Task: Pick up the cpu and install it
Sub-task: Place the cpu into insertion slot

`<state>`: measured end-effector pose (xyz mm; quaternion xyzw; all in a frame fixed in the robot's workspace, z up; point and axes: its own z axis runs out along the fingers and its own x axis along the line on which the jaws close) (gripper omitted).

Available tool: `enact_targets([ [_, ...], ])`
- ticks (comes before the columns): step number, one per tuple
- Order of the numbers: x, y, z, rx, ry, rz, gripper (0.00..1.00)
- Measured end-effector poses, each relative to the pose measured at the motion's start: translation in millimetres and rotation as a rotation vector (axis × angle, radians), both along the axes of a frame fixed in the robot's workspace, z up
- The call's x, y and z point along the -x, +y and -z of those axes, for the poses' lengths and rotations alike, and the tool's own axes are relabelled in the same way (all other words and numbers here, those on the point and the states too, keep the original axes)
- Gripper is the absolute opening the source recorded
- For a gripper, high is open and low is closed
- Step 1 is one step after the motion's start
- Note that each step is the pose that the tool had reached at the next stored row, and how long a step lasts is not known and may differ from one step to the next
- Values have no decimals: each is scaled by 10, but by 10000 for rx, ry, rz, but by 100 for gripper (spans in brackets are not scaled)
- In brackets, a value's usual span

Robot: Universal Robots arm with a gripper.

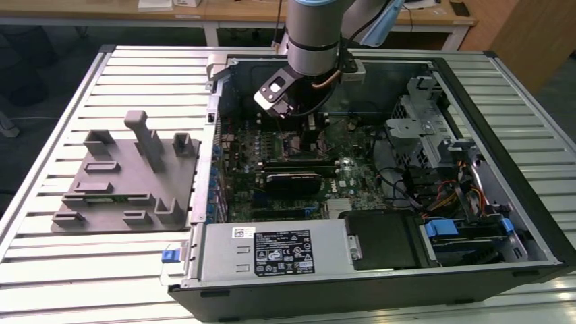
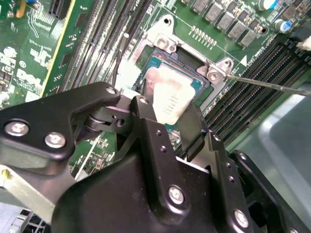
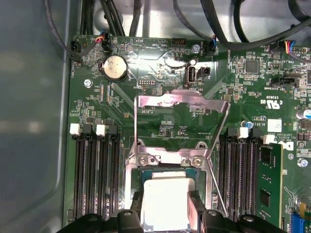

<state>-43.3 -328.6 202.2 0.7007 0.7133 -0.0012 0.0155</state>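
Squarely between the 2 fingers [image 2: 148, 127] sits the cpu [image 2: 171, 92]: the gripper [image 2: 170, 115] is closed on it, 1 pad against each of 2 opposite edges, with the shiny silver top facing up toward the wrist. In both wrist views the chip lies straight under the tool and inside the outline of the socket frame [image 3: 167, 158], not off to either side of it. Its thin green rim shows along the edge nearest the frame's hinge bar with the 2 screws, and that edge runs parallel to the bar, so I judge the chip square to the frame and not twisted. It is a square part with no long axis to align, so what matters is the vertical relation, chip over socket. From these views I cannot tell whether it is fully seated in the recess or held just above it. Beyond the hinge bar, the load plate [image 3: 182, 101] stands swung open, raised up off the motherboard [image 3: 116, 104] and away from the frame, so it does not cover the chip. The thin lever rod [image 2: 272, 84] stands clear to 1 side of the frame. Banks of memory slots [image 3: 95, 170] flank the frame on both sides, running at right angles to the hinge bar. In the exterior view the arm reaches down into the open computer case [image 1: 504, 81], over the frame.
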Motion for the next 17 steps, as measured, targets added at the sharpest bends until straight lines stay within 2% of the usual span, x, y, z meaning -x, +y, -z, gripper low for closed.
enact_targets([
  [7,0,-12,-1,2,1,0,49],
  [8,0,-12,-1,2,1,1,55],
  [17,0,-29,57,0,3,0,55],
])
